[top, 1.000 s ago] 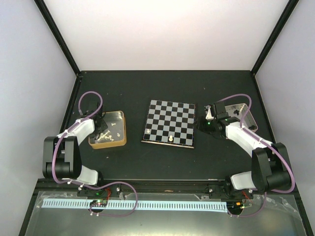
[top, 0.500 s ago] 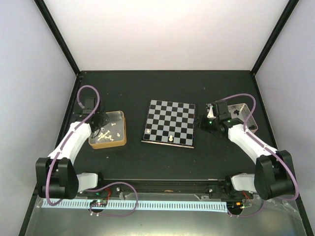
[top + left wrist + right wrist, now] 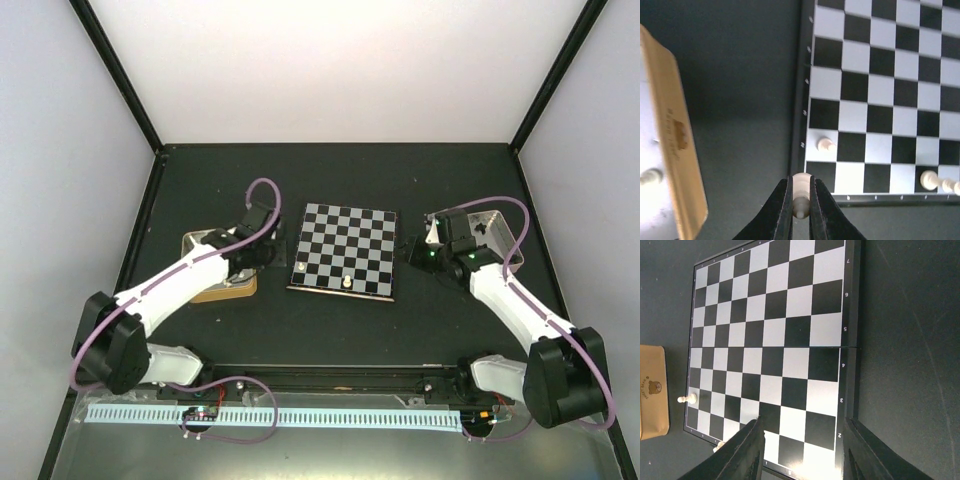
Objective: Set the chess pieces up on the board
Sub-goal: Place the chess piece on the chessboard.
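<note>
Dark tabletop [image 3: 740, 75] beside the board [image 3: 880, 100], cream-white piece [image 3: 801, 181] tight between the left jaws, right jaws wide apart.

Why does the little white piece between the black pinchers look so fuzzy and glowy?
Left wrist view: the cream piece in the left gripper sits close to the lens, so it looks soft and washed-out; the board beyond is sharp. Top view: too tiny to see.

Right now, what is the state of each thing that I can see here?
Left gripper: fingers shut on a white chess piece.
Right gripper: fingers open, empty.
Chessboard: unfolded flat, a few white pieces on it.
Gold-sided tin: open, holding several loose pieces.
Silver tin: open.
</note>
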{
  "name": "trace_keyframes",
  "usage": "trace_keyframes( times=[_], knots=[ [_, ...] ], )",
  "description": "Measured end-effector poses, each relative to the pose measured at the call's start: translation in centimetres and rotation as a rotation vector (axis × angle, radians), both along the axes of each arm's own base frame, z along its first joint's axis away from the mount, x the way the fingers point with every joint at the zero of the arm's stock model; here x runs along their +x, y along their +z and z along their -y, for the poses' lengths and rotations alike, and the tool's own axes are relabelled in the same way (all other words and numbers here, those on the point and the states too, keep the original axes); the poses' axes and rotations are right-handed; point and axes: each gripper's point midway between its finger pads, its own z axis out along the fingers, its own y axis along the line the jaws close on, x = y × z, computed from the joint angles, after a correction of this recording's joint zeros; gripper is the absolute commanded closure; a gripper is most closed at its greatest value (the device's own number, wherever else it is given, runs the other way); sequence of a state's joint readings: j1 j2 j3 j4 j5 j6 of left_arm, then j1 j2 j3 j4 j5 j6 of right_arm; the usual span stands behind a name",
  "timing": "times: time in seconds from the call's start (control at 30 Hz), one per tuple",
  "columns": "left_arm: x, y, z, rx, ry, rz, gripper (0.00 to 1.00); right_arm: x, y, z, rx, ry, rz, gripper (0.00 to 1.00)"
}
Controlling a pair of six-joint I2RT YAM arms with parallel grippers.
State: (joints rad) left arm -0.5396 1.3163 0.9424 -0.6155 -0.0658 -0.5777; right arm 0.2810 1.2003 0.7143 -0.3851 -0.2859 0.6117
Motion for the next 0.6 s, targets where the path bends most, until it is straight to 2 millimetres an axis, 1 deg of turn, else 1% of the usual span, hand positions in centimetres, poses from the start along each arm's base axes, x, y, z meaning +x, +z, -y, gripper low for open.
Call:
trace_keyframes(
  times=[0.2, 0.33, 0.47, 0.6],
  knots=[
    [-2.1, -2.9, 3.9, 0.075, -0.149, -0.055, 0.98, -0.3, -0.1, 0.2, -0.005, -0.009, 0.001, 0.55],
    [-3.5, -4.0, 6.7, 0.119, -0.282, -0.058, 0.98, -0.3, -0.2, 0.3, -0.01, -0.013, -0.002, 0.55],
    [-3.8, -4.7, 9.3, 0.143, -0.379, -0.045, 0.99, -0.3, -0.2, 0.4, -0.009, -0.014, -0.003, 0.55],
    [-3.5, -5.6, 10.1, 0.162, -0.415, -0.047, 0.98, -0.3, -0.2, 0.4, -0.009, -0.016, -0.005, 0.55]
  ],
)
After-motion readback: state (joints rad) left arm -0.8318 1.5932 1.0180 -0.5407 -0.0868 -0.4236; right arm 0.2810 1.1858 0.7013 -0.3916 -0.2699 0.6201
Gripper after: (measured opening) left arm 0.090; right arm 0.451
